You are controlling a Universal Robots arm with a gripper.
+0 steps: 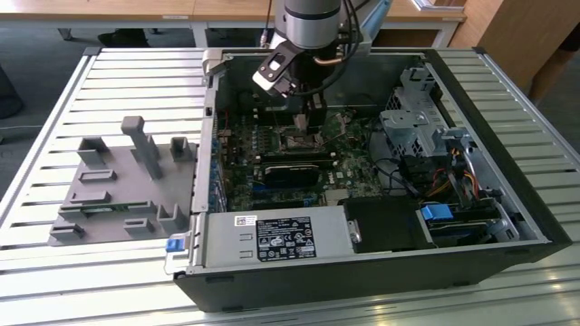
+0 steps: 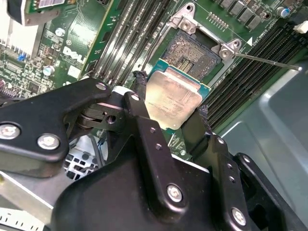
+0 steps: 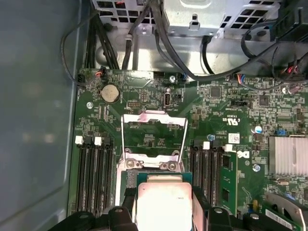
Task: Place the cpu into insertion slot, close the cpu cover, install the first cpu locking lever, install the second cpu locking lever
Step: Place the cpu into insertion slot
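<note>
1 cpu (image 2: 173,98), pale metal face up, is clamped at 2 opposite edges by the gripper (image 2: 171,96); the black fingers (image 2: 144,115) are closed against its sides and grasp nothing else. In the second wrist view the chip sits over the near edge of the insertion slot (image 2: 192,50) and is not seated. The dark recessed centre of the slot remains exposed beyond it, and whether chip and rim touch cannot be told. In the first wrist view the cpu (image 3: 163,204) appears between the 2 fingers, with the cpu cover (image 3: 154,118) swung open beyond it, its window showing green circuit board (image 3: 144,96) through the frame. 1 thin silver locking lever (image 2: 264,60) runs outward from a corner of the slot, unlatched. Long black memory slots (image 3: 94,173) flank the socket on both sides, and a round coin cell (image 3: 109,93) lies on the board past the open cover. In the exterior view the gripper (image 1: 306,121) hangs directly over the insertion slot (image 1: 299,141) inside an open computer case (image 1: 363,278). A labelled power supply (image 1: 276,238) occupies the near part of the case. At the exterior view's left, a grey fixture (image 1: 109,197) rests on the slatted table (image 1: 91,272), just beside the case.
</note>
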